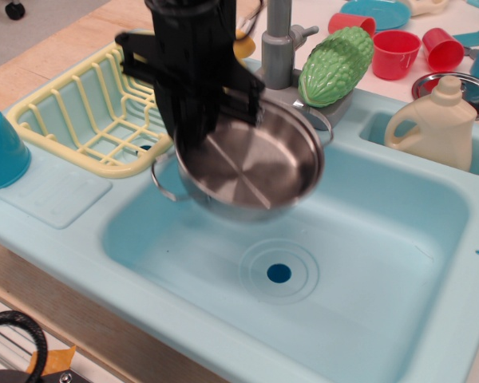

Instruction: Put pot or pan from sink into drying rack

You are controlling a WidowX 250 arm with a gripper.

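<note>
The shiny steel pan (255, 163) with wire loop handles hangs tilted in the air above the left part of the light-blue sink (383, 263). My black gripper (193, 120) is shut on the pan's left rim and holds it up. The sink's dark blue drain hole (279, 274) shows below the pan. The pale yellow drying rack (88, 120) lies to the left of the pan, partly hidden behind my gripper.
A grey faucet (278, 44) stands right behind the pan. A green toy corn (335, 64) lies beside it. A cream bottle (435, 124) stands in the small side basin. A blue bowl (0, 148) sits at the far left. Red cups (396, 53) and a metal lid (477, 89) are at the back right.
</note>
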